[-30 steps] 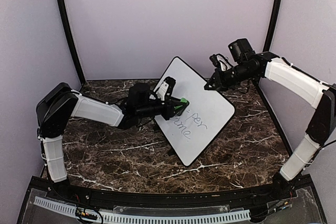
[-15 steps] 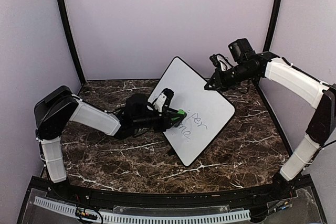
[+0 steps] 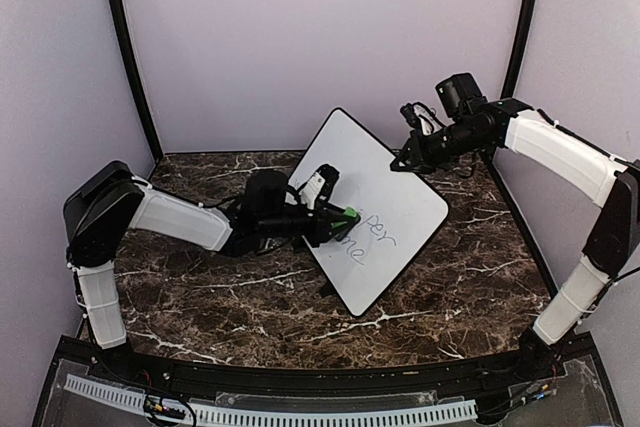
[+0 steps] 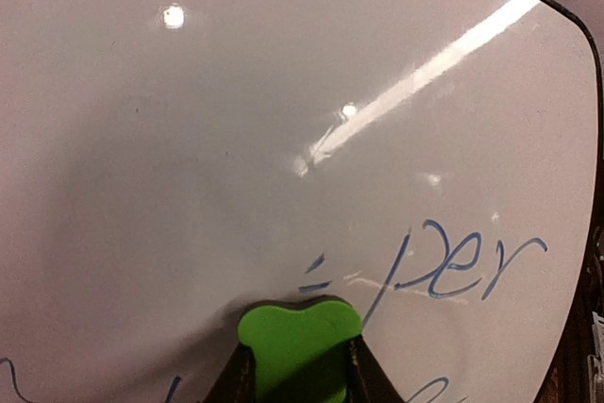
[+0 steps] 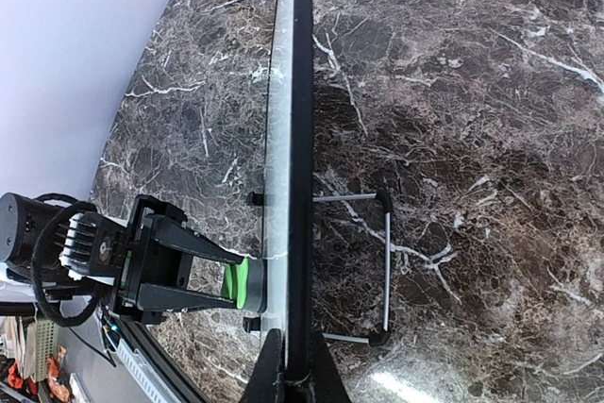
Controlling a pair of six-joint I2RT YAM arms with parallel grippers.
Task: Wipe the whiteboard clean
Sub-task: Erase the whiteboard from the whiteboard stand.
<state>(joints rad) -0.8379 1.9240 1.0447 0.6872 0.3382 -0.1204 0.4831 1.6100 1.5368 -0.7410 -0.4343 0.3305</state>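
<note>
whiteboard [image 3: 385,217], white with rounded corners and a thin black frame, stands tilted on the dark marble counter [image 3: 200,287] at mid-scene, propped from behind by a wire stand [image 5: 385,261]. right claw [image 3: 400,164] is pressed together on the board's upper right edge, pinching the frame. left claw [image 3: 340,219] pinches a green eraser [image 4: 300,332], whose face lies against the board's writing side. blue marker writing: "per" reads clearly just right of the eraser; a second line beneath it cannot be read. the upper half of the board shows glossy white with light reflections.
</note>
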